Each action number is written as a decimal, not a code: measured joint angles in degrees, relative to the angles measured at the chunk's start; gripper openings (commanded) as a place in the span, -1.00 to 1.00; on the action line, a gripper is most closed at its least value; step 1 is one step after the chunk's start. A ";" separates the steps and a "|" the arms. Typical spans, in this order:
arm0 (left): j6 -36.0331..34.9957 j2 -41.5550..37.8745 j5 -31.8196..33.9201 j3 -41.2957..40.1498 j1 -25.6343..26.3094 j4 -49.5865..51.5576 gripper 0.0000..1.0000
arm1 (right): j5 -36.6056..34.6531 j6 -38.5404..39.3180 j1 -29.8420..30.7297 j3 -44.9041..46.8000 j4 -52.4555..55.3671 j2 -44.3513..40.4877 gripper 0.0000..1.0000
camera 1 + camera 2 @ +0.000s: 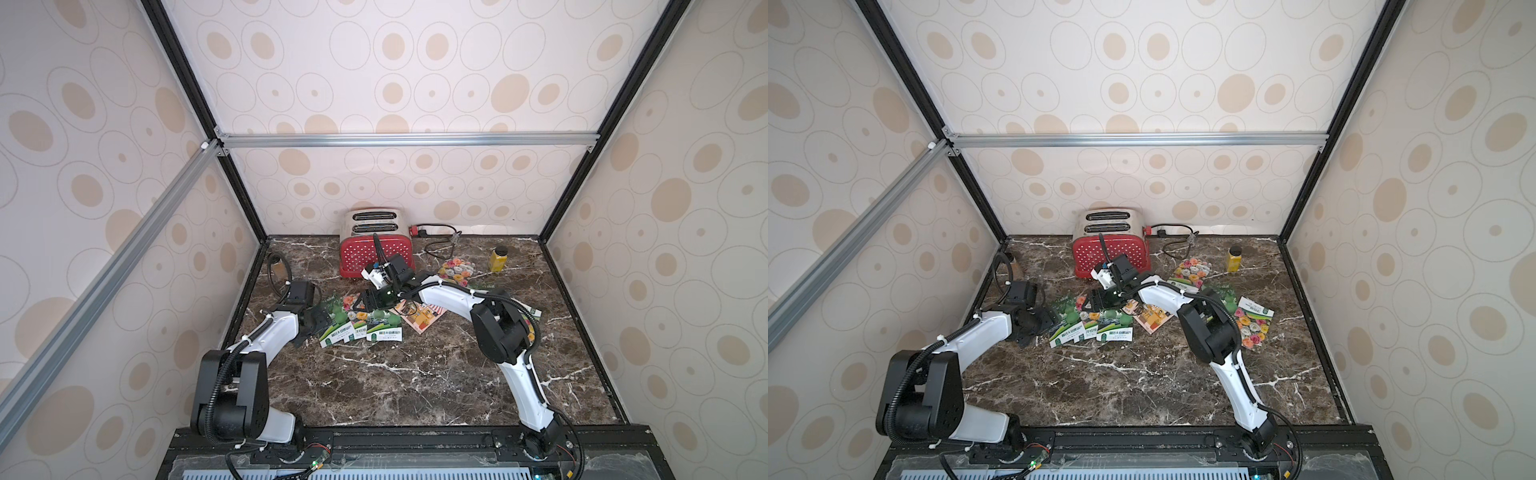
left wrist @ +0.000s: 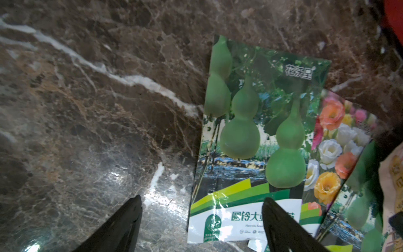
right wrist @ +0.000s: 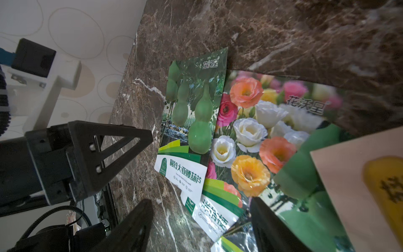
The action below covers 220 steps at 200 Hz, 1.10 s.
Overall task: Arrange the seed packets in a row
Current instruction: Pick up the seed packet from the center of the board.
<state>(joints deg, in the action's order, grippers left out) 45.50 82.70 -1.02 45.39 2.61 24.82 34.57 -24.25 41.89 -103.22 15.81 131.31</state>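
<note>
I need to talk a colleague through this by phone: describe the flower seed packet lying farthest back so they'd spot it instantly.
Find the red toaster against the back wall, then look along the marble table toward the small yellow bottle. The flower-print packet lies flat between them. It alone sits that far back, clear of the overlapping pile in front of the toaster.

Red toaster, cord and yellow bottle on dark marble

A red toaster (image 1: 376, 253) with white dots and a chrome two-slot top stands at the back of the brown, white-veined marble tabletop (image 1: 415, 374), close to the back wall. Its black cord (image 1: 436, 227) loops just beside it, on the right in both top views. Farther that way, well apart, a small yellow bottle (image 1: 498, 261) with a black cap stands upright. Cream wallpaper (image 1: 395, 62) with tan ovals lines the walls, and an aluminium bar (image 1: 407, 139) crosses the back one.
</note>
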 measured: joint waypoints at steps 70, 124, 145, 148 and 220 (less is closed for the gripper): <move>1.75 1.44 -2.69 -1.81 -1.57 -5.88 0.60 | 0.20 -0.35 1.33 -4.98 1.81 4.26 0.37; 1.88 4.20 -3.50 -2.21 -1.60 -8.55 0.58 | 0.20 -0.61 2.19 -10.05 2.91 8.98 0.33; 2.01 4.57 -3.61 -2.32 -1.60 -9.99 0.56 | 0.17 -0.81 2.56 -11.76 3.30 10.78 0.33; 2.05 4.68 -3.58 -2.34 -1.60 -10.27 0.55 | 0.35 -0.81 2.60 -11.98 3.32 10.97 0.33; 2.16 8.22 -4.09 -1.49 -1.60 -17.64 0.37 | 0.61 -1.64 3.96 -14.86 3.63 12.96 0.17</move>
<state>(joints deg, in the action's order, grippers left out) 47.66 90.91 -5.10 43.90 1.02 7.18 35.18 -25.89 45.84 -118.08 19.44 144.27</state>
